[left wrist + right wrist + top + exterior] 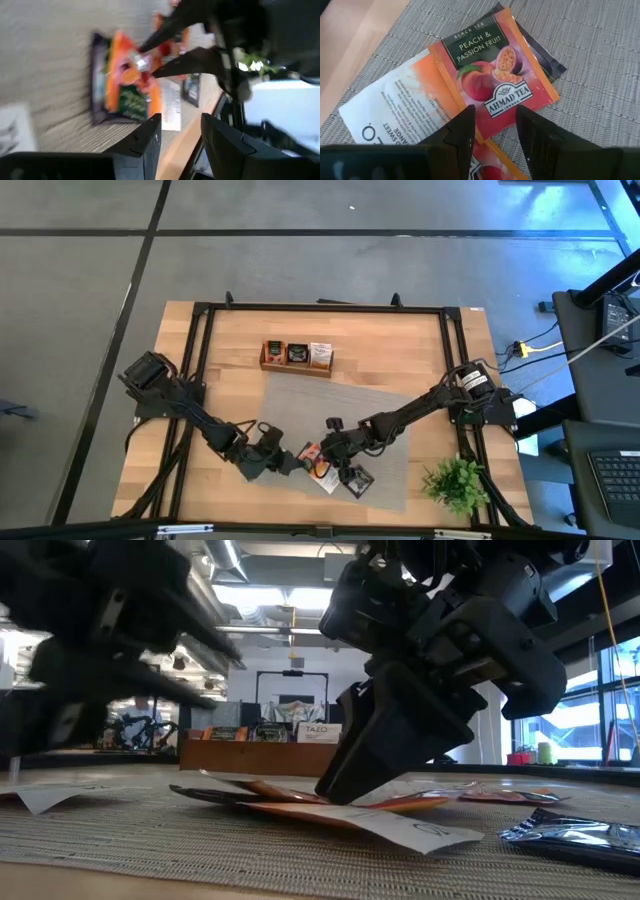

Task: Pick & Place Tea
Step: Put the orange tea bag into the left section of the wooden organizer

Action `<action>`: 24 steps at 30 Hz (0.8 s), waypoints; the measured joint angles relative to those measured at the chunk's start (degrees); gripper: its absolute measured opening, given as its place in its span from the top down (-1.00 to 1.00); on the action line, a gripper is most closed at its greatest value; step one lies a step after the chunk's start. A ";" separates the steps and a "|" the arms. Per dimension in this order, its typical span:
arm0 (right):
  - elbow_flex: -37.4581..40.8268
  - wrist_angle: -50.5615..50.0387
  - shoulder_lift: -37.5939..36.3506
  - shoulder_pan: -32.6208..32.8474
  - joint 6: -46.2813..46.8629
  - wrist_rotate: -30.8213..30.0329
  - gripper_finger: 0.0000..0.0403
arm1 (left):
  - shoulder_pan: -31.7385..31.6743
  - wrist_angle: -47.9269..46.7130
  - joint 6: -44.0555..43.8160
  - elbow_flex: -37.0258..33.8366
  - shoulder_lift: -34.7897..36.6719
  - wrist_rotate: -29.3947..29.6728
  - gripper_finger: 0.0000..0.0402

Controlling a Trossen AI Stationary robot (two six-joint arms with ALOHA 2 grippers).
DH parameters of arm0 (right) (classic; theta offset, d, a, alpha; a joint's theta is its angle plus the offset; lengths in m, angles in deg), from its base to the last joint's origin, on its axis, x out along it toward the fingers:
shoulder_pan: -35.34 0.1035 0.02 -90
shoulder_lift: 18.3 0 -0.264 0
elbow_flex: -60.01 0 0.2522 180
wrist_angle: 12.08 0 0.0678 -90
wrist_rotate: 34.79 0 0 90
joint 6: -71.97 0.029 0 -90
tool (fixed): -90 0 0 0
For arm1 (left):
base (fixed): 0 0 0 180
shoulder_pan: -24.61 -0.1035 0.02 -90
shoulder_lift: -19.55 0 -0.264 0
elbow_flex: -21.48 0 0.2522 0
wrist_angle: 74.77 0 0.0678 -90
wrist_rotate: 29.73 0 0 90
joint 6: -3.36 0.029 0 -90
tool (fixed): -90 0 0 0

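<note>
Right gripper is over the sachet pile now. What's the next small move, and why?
Probably close the right gripper: its open fingers straddle the edge of the peach tea sachet lying atop the pile on the grey mat. The left gripper waits open nearby.

white sachet (395, 117) cut off by right wrist fingers (462, 132); dark sachet (540, 60) mostly covered

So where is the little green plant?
In the high view, the green plant sits at the table's near right corner, just off the grey mat, right of the tea sachets both grippers hover over.
</note>
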 joint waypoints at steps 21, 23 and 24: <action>0.00 -0.29 0.02 0.00 4.58 -4.94 0.29 | -0.03 -0.31 -20.10 2.39 -6.77 3.44 0.34; 0.00 -0.30 0.02 0.00 4.58 -4.94 0.29 | -0.60 -0.99 -20.32 2.41 -6.72 2.26 0.36; 0.00 -0.29 0.02 0.00 4.57 -4.94 0.29 | -0.93 -1.48 -20.60 2.44 -6.71 1.48 0.37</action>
